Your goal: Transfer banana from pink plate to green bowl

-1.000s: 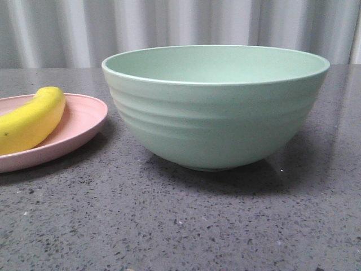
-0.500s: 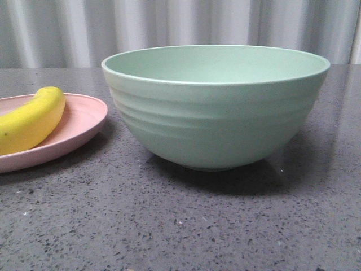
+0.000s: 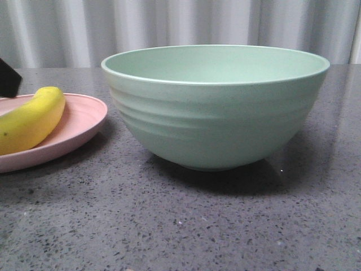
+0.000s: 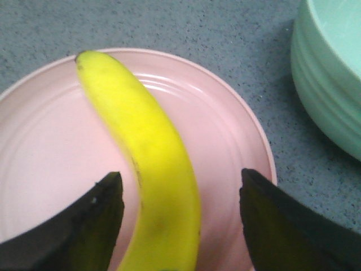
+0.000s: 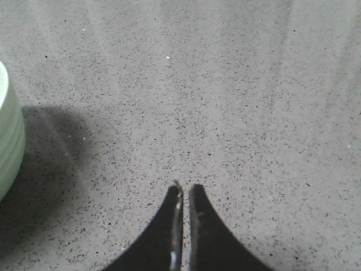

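The yellow banana (image 3: 31,119) lies on the pink plate (image 3: 84,121) at the left of the front view. The mint-green bowl (image 3: 217,110) stands empty beside the plate. In the left wrist view my left gripper (image 4: 180,189) is open, its black fingers (image 4: 90,220) on either side of the banana (image 4: 146,147), apart from it, above the plate (image 4: 51,147). A black tip of it shows at the left edge of the front view (image 3: 8,78). My right gripper (image 5: 185,192) is shut and empty over bare table, right of the bowl (image 5: 8,135).
The speckled grey tabletop (image 3: 180,226) runs under everything. A pale corrugated wall (image 3: 180,28) closes the back. The bowl's wall (image 4: 333,79) stands close to the plate's rim in the left wrist view.
A black part of my left gripper has come into the front view at the left edge, above the plate. The banana, plate and bowl have not moved.
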Controlling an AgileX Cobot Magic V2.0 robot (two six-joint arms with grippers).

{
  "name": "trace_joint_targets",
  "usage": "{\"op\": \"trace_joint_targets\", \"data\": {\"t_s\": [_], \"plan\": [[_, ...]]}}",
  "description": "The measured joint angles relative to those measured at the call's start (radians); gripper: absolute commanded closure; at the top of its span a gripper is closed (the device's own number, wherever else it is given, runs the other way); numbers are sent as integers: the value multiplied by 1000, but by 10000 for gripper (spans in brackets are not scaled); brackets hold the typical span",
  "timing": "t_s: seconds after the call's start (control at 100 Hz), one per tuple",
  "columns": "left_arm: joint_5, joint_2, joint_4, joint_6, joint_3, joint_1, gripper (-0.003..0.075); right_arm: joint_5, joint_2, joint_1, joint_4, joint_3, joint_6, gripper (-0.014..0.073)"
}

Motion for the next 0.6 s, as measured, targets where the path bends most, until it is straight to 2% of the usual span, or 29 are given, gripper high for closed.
{"op": "trace_joint_targets", "data": {"t_s": [0.37,0.6], "plan": [[-4,178,-7,0,-10,-6,331,0,0,0,26,0,0,664],[-10,201,-7,0,-11,-6,524,14,0,0,34,0,0,664]]}}
